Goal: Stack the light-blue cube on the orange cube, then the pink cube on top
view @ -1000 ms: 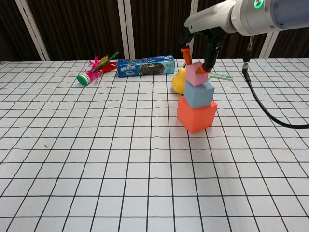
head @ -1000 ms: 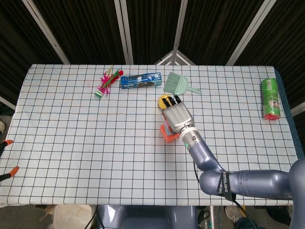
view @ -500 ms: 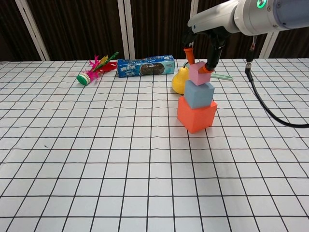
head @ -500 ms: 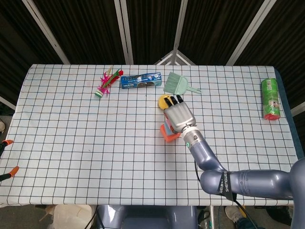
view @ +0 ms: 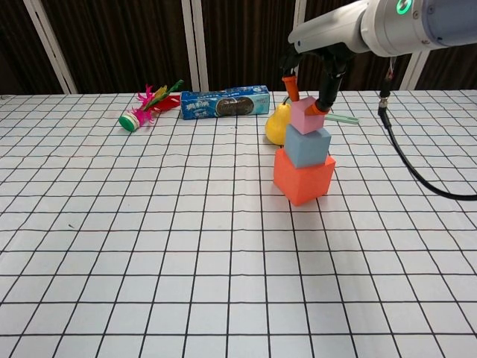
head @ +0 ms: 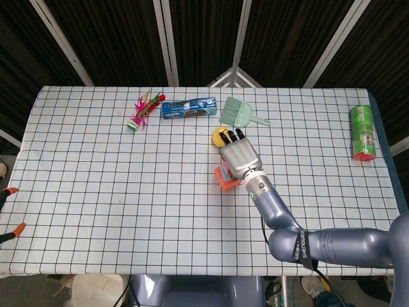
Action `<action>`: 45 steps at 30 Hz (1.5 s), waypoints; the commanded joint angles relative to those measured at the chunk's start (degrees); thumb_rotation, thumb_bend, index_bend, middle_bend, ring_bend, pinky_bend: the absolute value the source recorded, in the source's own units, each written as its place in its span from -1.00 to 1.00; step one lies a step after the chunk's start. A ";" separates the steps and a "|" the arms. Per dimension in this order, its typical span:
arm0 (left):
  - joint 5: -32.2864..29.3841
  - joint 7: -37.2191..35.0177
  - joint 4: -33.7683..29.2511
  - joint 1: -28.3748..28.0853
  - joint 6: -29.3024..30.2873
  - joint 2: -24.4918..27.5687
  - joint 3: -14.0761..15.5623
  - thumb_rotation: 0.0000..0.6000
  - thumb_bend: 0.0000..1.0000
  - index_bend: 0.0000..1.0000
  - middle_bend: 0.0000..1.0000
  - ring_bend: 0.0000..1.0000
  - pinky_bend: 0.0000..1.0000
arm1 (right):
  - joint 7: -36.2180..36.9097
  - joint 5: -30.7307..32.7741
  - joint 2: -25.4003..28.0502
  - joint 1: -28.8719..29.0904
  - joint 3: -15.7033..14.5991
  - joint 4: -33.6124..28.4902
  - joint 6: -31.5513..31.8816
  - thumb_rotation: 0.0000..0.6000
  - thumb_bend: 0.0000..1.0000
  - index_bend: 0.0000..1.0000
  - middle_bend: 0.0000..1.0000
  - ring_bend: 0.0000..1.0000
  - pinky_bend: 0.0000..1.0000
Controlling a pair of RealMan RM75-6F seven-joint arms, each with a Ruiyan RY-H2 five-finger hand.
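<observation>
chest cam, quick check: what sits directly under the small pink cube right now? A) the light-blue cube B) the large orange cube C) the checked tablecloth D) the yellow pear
A: in the chest view the small pink cube rests on the light-blue cube, which sits on the large orange cube, with the right hand at the pink cube's sides.

Pink cube [view: 304, 115], light-blue cube [view: 307, 145], orange cube [view: 302, 176], grid-checked tablecloth [view: 149, 246]
</observation>
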 commanded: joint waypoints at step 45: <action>0.24 -0.63 0.08 0.09 0.04 0.28 0.06 1.00 -0.59 -0.56 -0.94 -1.00 -0.96 | -0.32 1.24 -0.58 0.22 0.25 0.30 0.78 1.00 -0.12 -0.04 -0.87 -0.94 -1.00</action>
